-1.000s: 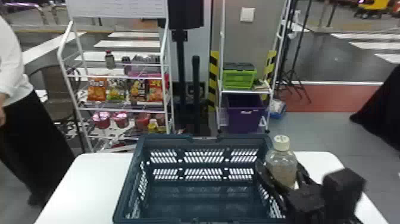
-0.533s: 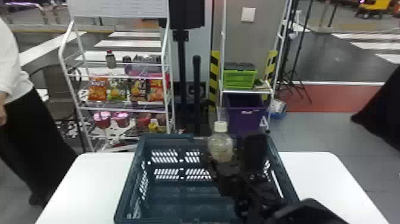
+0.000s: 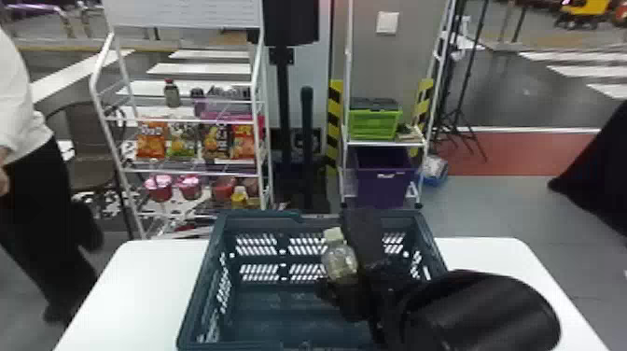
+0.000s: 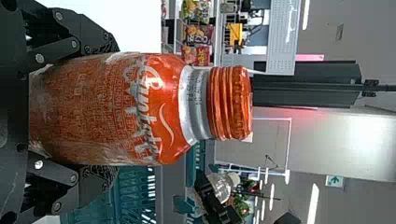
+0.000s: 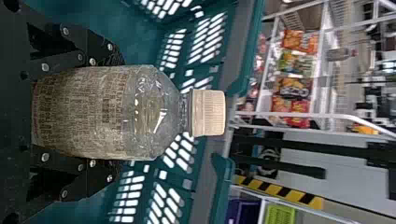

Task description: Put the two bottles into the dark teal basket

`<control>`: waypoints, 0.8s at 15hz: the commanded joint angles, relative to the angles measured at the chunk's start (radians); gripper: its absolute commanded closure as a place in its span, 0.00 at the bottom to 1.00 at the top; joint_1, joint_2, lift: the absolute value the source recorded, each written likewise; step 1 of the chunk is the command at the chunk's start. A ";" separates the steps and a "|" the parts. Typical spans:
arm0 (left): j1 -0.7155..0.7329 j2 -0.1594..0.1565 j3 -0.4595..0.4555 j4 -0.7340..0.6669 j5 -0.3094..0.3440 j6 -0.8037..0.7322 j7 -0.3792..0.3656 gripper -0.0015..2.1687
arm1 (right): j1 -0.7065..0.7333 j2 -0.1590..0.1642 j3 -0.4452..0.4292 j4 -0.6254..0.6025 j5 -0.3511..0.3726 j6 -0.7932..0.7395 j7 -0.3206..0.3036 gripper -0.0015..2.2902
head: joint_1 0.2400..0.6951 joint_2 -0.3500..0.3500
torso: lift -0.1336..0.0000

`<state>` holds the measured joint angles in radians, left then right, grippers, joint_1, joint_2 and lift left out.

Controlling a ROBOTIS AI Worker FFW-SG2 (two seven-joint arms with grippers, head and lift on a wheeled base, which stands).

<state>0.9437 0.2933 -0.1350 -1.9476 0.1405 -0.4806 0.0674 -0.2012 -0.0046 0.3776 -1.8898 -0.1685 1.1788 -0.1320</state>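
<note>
Right gripper (image 5: 117,114), holding clear bottle (image 5: 152,112): best lowered deep inside basket (image 3: 261,223), lower centre of head view, before release. Left gripper (image 4: 115,109), holding orange bottle (image 4: 163,107): best to wait aside.

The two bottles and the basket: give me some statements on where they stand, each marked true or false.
1. The left gripper holds the orange bottle. True.
2. The orange bottle is lying on the basket's floor. False: it is in the left gripper's grasp.
3. The basket stands on the white table. True.
4. The right gripper has hold of the clear bottle. True.
5. The clear bottle's cap is off. False: a pale cap is on it.
</note>
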 commanded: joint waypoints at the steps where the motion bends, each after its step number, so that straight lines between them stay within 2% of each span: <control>1: -0.005 0.006 0.000 0.001 0.005 0.001 0.000 0.98 | -0.037 0.006 0.003 0.031 -0.002 0.118 0.000 0.77 | 0.57 0.50 | 1.00; 5: -0.010 0.017 0.000 0.003 0.021 0.007 0.000 0.98 | -0.093 0.006 0.012 0.120 -0.013 0.177 0.000 0.74 | 0.57 0.50 | 1.00; 7: -0.013 0.021 0.000 0.004 0.027 0.007 -0.001 0.98 | -0.093 0.006 0.011 0.132 -0.029 0.174 0.000 0.38 | 0.57 0.50 | 1.00; 8: -0.014 0.021 0.000 0.004 0.030 0.007 0.000 0.98 | -0.093 0.006 0.011 0.129 -0.031 0.180 0.000 0.10 | 0.57 0.50 | 1.00; 9: -0.016 0.026 0.000 0.004 0.030 0.007 0.000 0.98 | -0.090 0.006 0.011 0.121 -0.032 0.183 -0.005 0.00 | 0.57 0.50 | 1.00; 12: -0.020 0.027 0.000 0.003 0.033 0.007 0.000 0.98 | -0.069 0.006 0.012 0.070 -0.032 0.134 -0.009 0.00 | 0.57 0.50 | 1.00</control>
<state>0.9255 0.3192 -0.1350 -1.9436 0.1727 -0.4732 0.0675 -0.2823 -0.0046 0.3882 -1.7919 -0.2008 1.3457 -0.1427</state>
